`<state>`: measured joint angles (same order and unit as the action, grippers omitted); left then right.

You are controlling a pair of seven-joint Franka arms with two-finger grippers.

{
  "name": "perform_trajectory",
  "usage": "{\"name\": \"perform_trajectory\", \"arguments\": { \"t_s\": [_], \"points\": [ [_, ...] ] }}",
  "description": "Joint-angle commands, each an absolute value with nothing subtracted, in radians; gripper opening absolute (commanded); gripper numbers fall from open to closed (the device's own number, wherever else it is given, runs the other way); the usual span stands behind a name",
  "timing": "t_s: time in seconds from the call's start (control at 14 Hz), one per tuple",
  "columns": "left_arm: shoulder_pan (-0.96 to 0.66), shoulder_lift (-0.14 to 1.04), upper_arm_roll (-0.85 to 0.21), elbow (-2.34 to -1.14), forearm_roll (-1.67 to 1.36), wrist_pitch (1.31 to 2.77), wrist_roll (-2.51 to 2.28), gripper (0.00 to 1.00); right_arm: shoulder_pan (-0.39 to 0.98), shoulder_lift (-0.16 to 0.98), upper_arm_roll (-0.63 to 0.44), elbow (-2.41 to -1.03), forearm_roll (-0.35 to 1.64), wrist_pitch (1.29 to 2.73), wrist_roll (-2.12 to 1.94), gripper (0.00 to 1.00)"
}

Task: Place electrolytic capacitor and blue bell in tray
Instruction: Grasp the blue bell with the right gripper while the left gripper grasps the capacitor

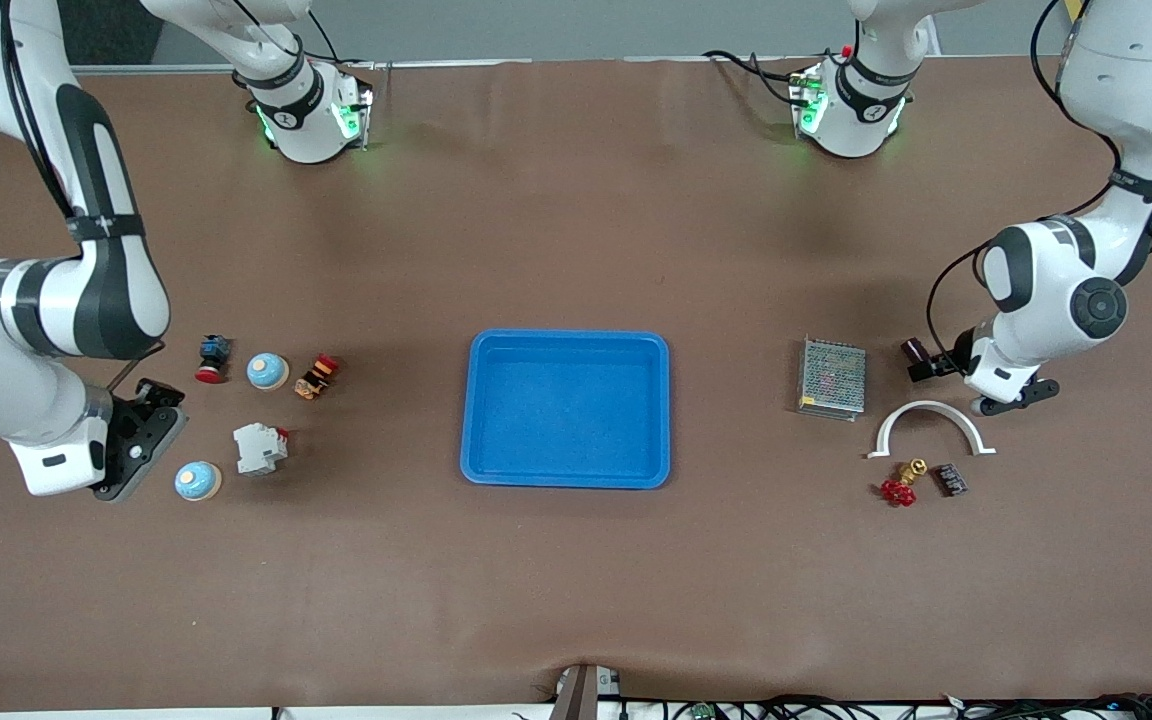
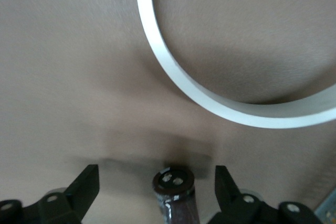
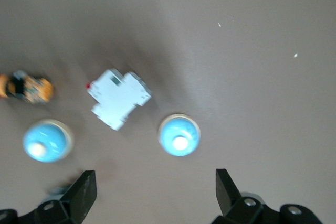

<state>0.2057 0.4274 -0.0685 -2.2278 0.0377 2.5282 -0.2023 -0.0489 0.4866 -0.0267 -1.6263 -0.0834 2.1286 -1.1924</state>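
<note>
- Nearest the front edge, a red-handled brass valve (image 1: 898,490) and a small black chip (image 1: 951,480) are lying toward the left arm's end of the bench. Neither belongs to the task.
- One blue bell (image 1: 198,481) is sitting toward the right arm's end, beside a white breaker (image 1: 260,447).
- Right claw (image 1: 139,442) is hovering over the bench just beside that bell with its fingers (image 3: 84,187) spread wide and nothing in them. It appears to be lining up on the bell rather than grasping it.
- Blue tray (image 1: 566,410) is lying empty at the middle of the bench, well apart from both task pieces.
- A white arch (image 1: 931,425) and a grey mesh box (image 1: 832,377) are flanking the left arm's working spot.
- Left claw (image 1: 928,362) is straddling the electrolytic capacitor (image 1: 914,350). Its fingers (image 2: 86,182) are standing apart, with a gap showing on each side of the dark can, so it is released and not yet gripping.
- Judging by this, the grasp on the capacitor is the step in hand. The next move calls for closing squarely on the can, lifting it clear of the arch, and carrying it to the tray.
- A second blue bell (image 1: 267,371) is sitting farther back between a red push-button (image 1: 212,358) and an orange-black part (image 1: 316,376).
</note>
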Motion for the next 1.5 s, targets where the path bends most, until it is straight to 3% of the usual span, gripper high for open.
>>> {"name": "perform_trajectory", "arguments": {
  "t_s": [0.0,0.14,0.57,0.93,1.43],
  "points": [
    [0.201,0.416,-0.074,-2.237,0.052,2.531,-0.244,0.90,-0.100,0.560,-0.012,-1.611,-0.089,2.206,-1.365,1.00],
    [0.202,0.419,-0.074,-2.240,0.052,2.531,-0.242,0.74,-0.103,0.584,-0.011,-1.611,-0.089,2.229,-1.391,1.00],
    [0.187,0.397,-0.081,-2.237,0.052,2.488,-0.245,0.02,-0.113,0.655,-0.009,-1.609,-0.064,2.332,-1.457,1.00],
    [0.156,0.364,-0.083,-2.221,0.052,2.444,-0.244,0.00,-0.126,0.692,-0.009,-1.611,-0.063,2.378,-1.486,1.00],
    [0.155,0.331,-0.156,-2.103,0.052,2.316,-0.259,0.00,-0.132,0.719,-0.008,-1.621,0.011,2.378,-1.545,1.00]
  ]
}}
